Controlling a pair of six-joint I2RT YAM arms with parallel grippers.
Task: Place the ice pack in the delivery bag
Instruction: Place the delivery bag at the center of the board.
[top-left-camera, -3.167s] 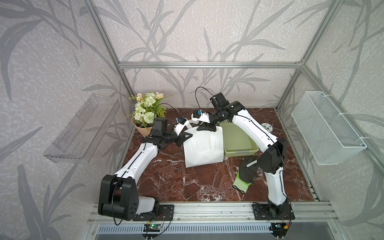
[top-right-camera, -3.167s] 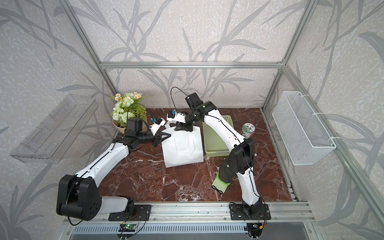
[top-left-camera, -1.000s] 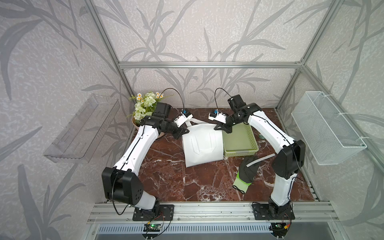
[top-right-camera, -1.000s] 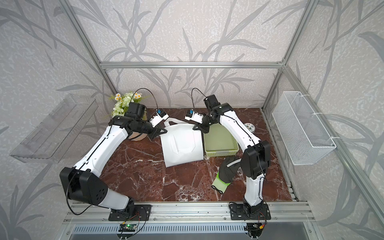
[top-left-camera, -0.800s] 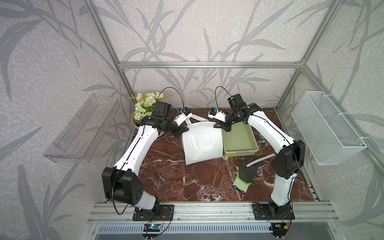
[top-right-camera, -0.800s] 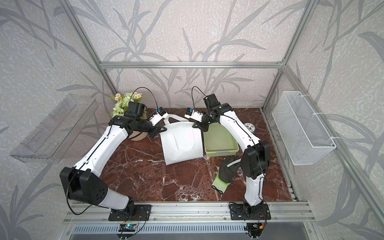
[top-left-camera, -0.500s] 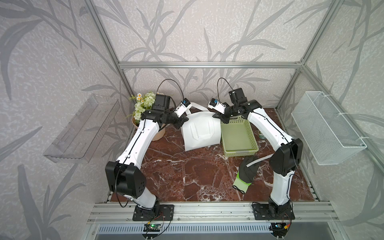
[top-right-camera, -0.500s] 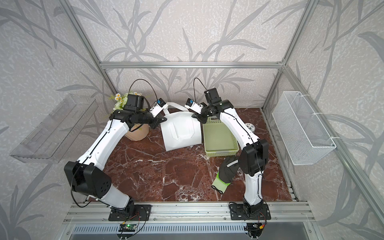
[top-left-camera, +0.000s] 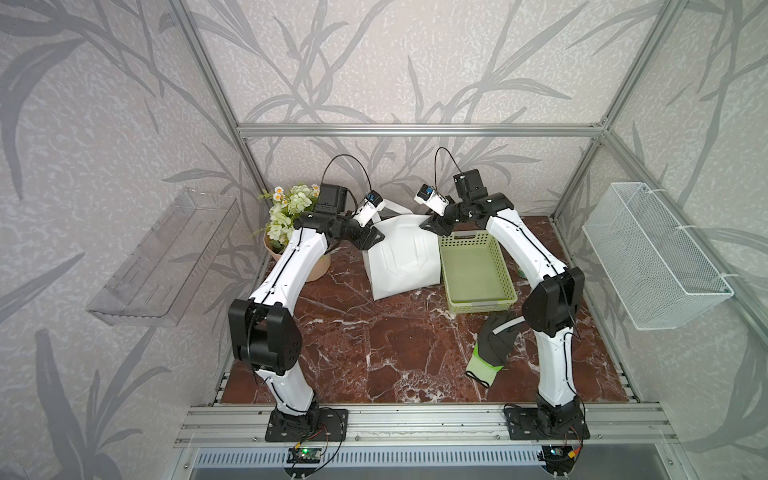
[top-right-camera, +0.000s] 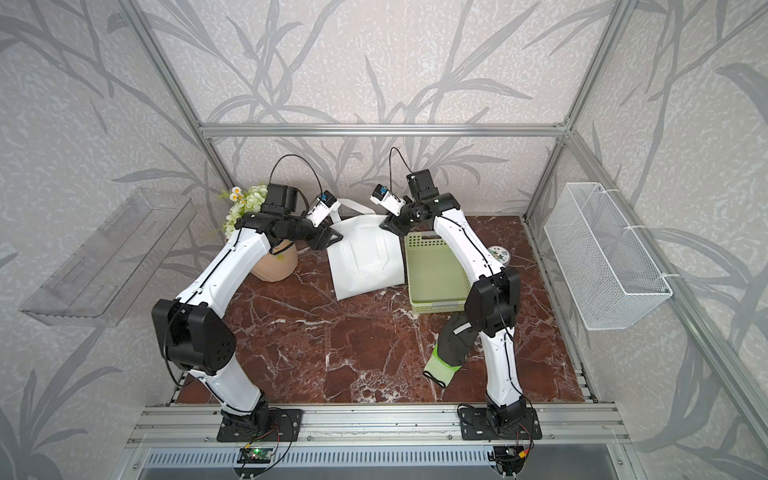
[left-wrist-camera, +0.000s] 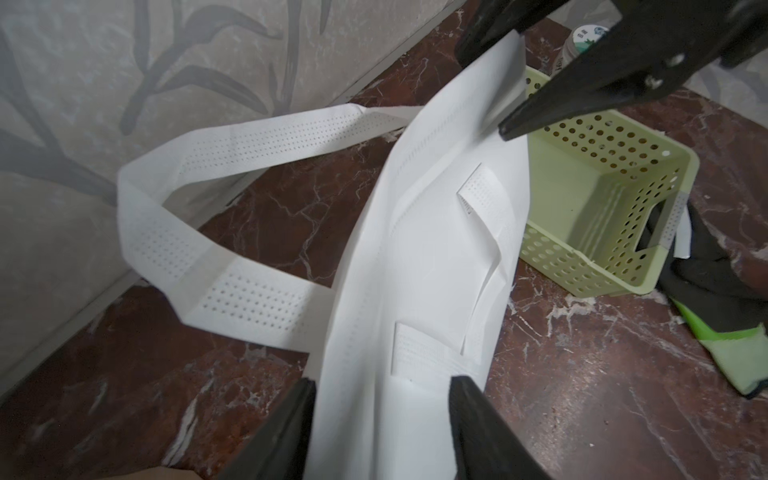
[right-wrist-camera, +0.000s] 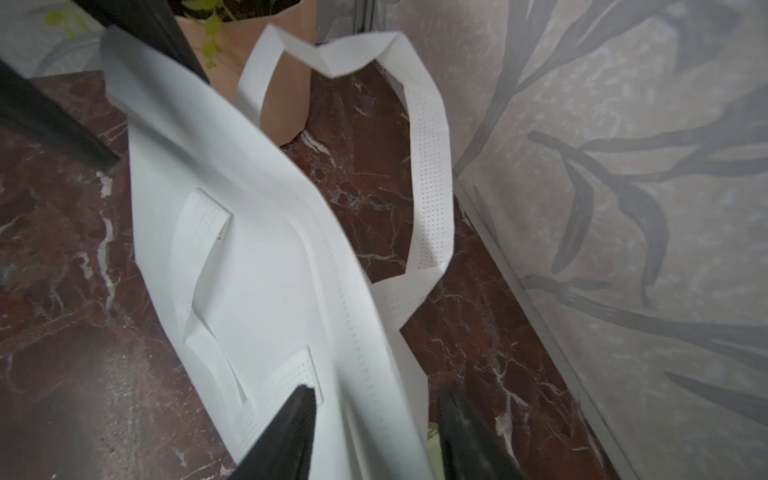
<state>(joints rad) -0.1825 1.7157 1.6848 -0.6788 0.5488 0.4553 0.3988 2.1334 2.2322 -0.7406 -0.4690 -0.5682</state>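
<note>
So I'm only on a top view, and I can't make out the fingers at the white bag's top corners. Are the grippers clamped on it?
Observer: Not the left. Its wrist view shows the left gripper open, with the delivery bag's top edge between the jaws.
Operator: And the right one?
Observer: The right gripper is open too, straddling the same edge at the other end.
Operator: Is the bag's mouth open?
Observer: Not that the wrist views show: the top lies flat, and no lining is visible.
</note>
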